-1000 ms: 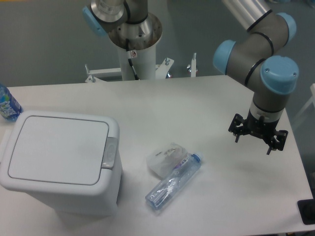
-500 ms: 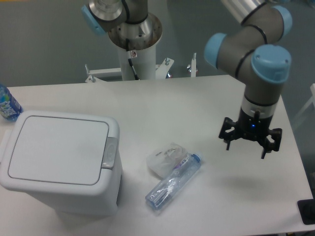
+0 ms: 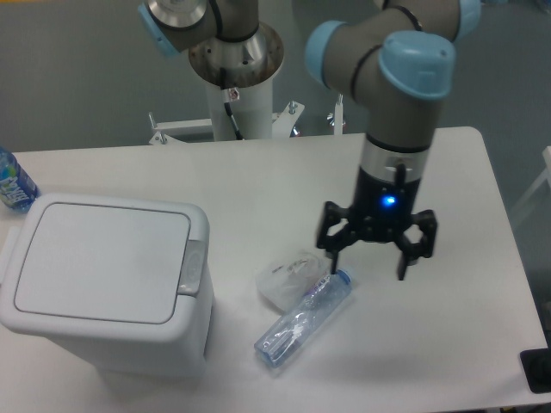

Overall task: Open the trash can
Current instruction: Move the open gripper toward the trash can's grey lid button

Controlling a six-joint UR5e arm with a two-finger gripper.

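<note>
white table (image 3: 258, 181) under a grey back wall, seen from above and in front. at the far left edge, part of a blue-labelled bottle (image 3: 13, 182), cut off by the frame, just behind the bin's rear left corner. next, at the table's left front: the trash can (image 3: 103, 284), white and boxy with rounded corners, by far the largest item here; flat lid (image 3: 99, 261) down and flush, not yet raised; small grey latch button (image 3: 191, 268) on the right rim, facing the middle of the table. behind, at top centre: the arm's white mounting post (image 3: 241, 95) with metal brackets at its foot. toward the middle front: a crumpled clear plastic bag (image 3: 291, 278) lying flat, and touching its right side a clear plastic bottle (image 3: 303, 319) on its side, slanted with the cap end up-right and the base toward the near edge. further right: the gripper (image 3: 376, 254) pointing down at a tilt, black fingers spread wide apart, holding nothing, hanging over the table just above and right of the bottle's cap end; blue light lit on the wrist. well apart from the trash can and its latch. at the lower right corner, a small dark object (image 3: 538, 372), partly out of frame, too cut off to identify.
</note>
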